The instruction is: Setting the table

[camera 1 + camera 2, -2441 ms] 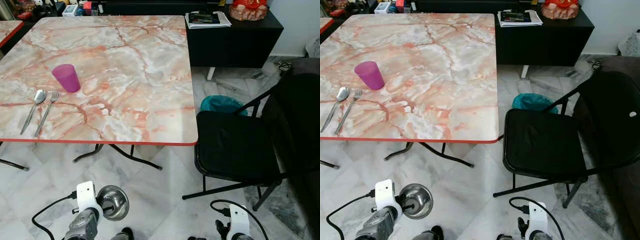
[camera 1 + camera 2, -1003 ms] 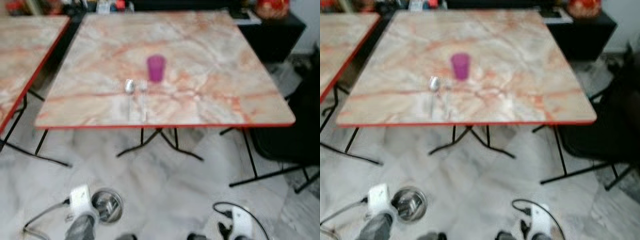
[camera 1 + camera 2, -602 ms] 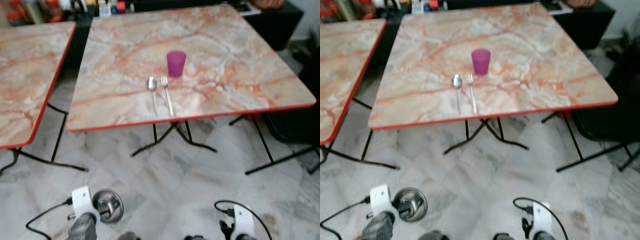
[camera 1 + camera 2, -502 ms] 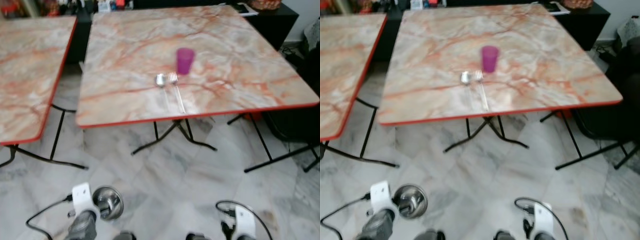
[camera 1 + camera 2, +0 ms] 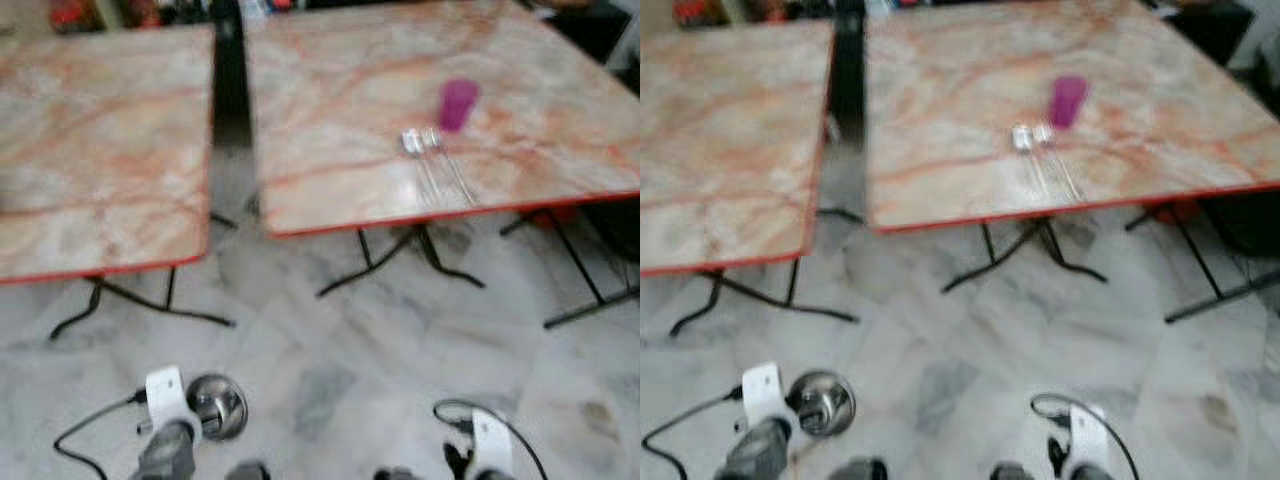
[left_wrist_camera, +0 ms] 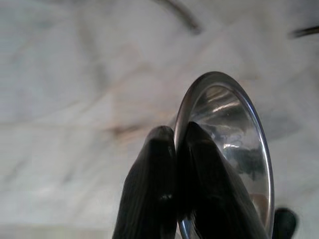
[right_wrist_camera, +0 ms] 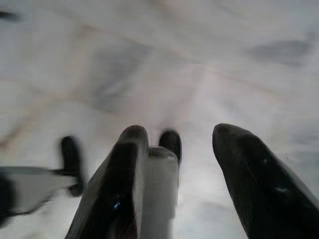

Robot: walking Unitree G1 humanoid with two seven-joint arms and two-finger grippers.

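A: Going from the left, what do we have?

B: A second marble table (image 5: 100, 150) is in the upper left of the frame. Low at the lower left, the left gripper (image 6: 174, 144) has its two fingers pinched on the rim of a steel bowl (image 5: 217, 407), above the floor (image 5: 330, 350).

A: And where should the bowl go?

B: I think to the table in the upper left. On the table (image 5: 330, 120) in the upper right there is a purple cup (image 5: 458, 103), and just in front of it a spoon (image 5: 415, 160) and a fork (image 5: 445, 165) lying side by side. The picture is blurred, but their long axes seem to run from the cup toward the near red edge, heads at the cup side.

A: So which way from the gripper?

B: Up and to the left of it, well apart. The bowl's mouth faces roughly upward.

A: The other arm?

B: The right gripper (image 7: 179, 164) hangs at the lower right with fingers apart, holding nothing. It lies nearer to the setting's side, but the left one has the bowl.
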